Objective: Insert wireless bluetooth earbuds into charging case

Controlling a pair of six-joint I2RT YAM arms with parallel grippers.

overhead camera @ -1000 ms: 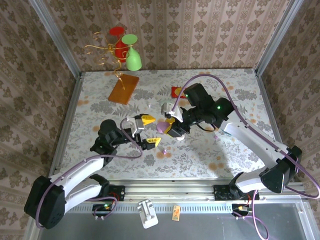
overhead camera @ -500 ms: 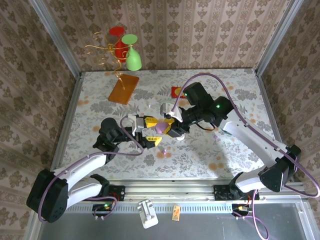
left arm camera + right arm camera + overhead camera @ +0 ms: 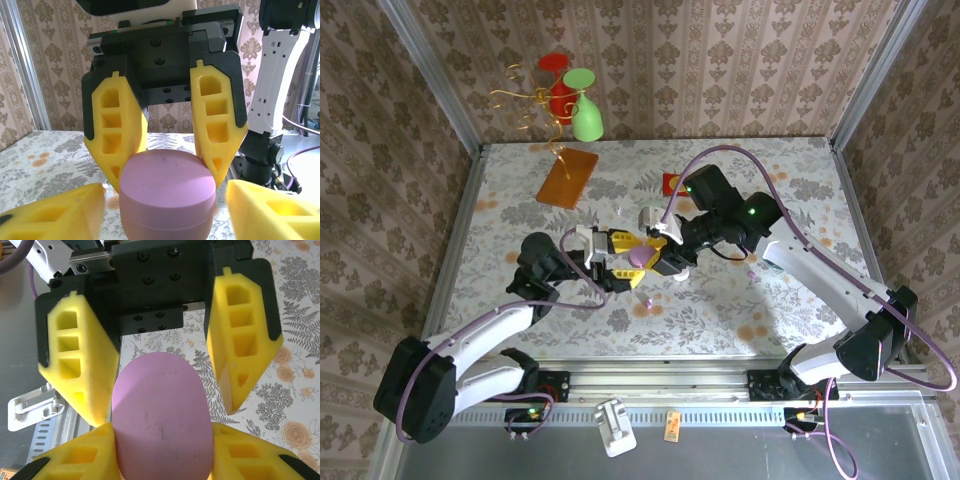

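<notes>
We found the two arms meeting nose to nose above the middle of the floral-patterned table (image 3: 790,170). The right gripper (image 3: 653,255) was clamped on a mauve, pebble-shaped oval charging case (image 3: 639,256). Its yellow foam fingers (image 3: 220,125) pressed both flanks at the end nearer its own wrist. The case seemed to hang clear of the table with its lid shut, the seam showing level in the left wrist view.

Its long axis ran straight from the right gripper toward the left gripper (image 3: 626,260), so the free end pointed into the left one's jaws. Those jaws stood apart, straddling that free end. In the right wrist view one finger sat just beside or touching the case's edge, and the other stood off with a gap showing. We judged the left arm well placed to take the free end across its narrow width.

A tiny pale bud (image 3: 642,301), which we took for one of the earbuds, lay on the table just toward the near edge from the grippers, outside the case.
</notes>
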